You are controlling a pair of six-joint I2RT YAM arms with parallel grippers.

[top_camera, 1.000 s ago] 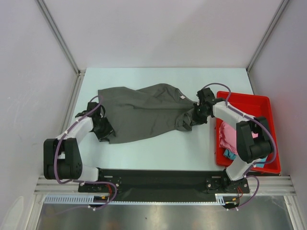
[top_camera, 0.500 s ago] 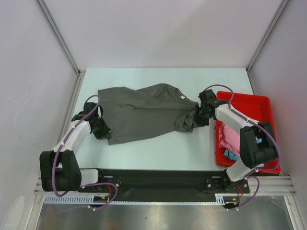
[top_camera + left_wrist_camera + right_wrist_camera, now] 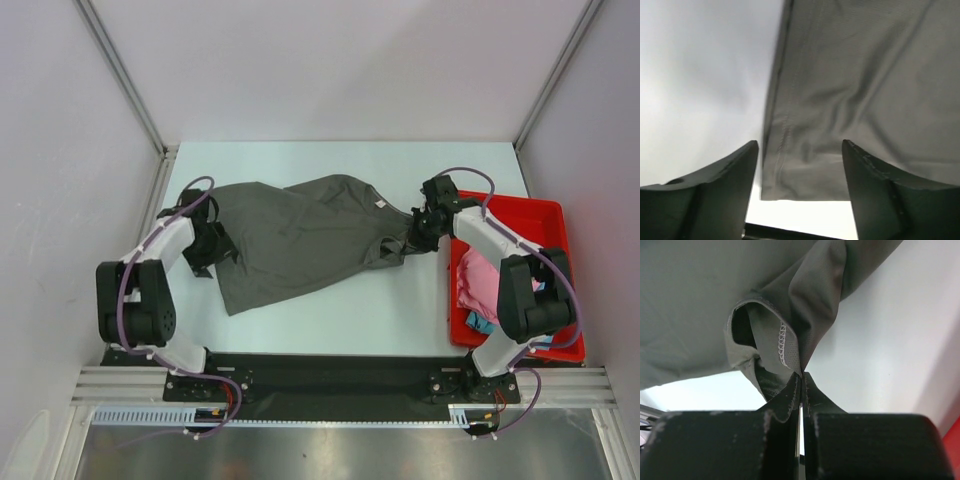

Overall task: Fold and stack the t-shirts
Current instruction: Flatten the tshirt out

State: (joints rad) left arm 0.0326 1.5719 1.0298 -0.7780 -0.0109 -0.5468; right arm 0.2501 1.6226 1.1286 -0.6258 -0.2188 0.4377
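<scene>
- The grey shirt lies spread on the white table, across the middle, between the two arms.
- It is mostly flat, with soft wrinkles. Its right end is gathered into a narrow bunch, and its lower left corner points toward the near edge.
- The left gripper is at the left edge of the grey shirt, low over the table.
- In the left wrist view its jaws stand wide apart. The hem and one corner of the shirt lie in the gap between them, and the cloth is not pinched.
- I cannot tell if the left fingers touch the cloth at their tips.
- The right gripper is at the bunched right end of the shirt, just beside the left wall of the red tray.
- In the right wrist view its jaws are pressed together on a fold of the grey cloth. A seam with white stitching shows just above the fingertips.
- From this grip the cloth slopes down to the table and spreads out to the left.
- The tray stands at the right side of the table, near the right arm.
- The pink shirt lies crumpled in the tray, against its left wall.
- The blue shirt is in the tray too, just at the near side of the pink one. Only a small part of it shows.
</scene>
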